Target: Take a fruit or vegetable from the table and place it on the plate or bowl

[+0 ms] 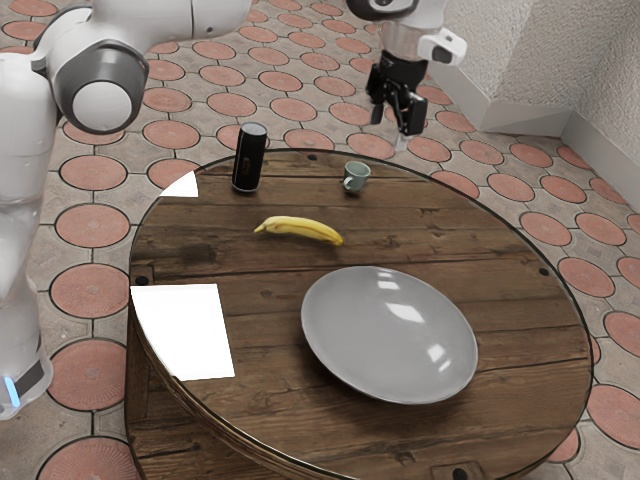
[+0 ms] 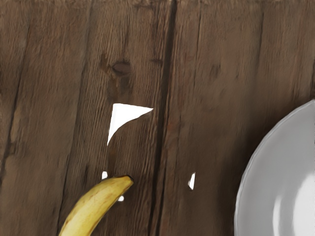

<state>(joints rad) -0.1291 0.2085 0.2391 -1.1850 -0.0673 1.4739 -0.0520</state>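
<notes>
A yellow banana (image 1: 300, 230) lies on the round wooden table (image 1: 250, 400), left of centre in the exterior view. A wide grey plate (image 1: 390, 335) rests nearer the table's front, a short way from the banana. My black gripper (image 1: 399, 124) hangs high above the table's far edge, open and holding nothing, well apart from both. In the wrist view, one end of the banana (image 2: 96, 209) and part of the plate's rim (image 2: 275, 187) show on the dark planks, with bare wood between them.
A black cylinder (image 1: 249, 157) stands upright at the table's far left edge. A small pale green cup (image 1: 355, 176) sits near the far edge, below the gripper. White glare patches (image 1: 185, 330) mark the table's left side. Tiled floor surrounds the table.
</notes>
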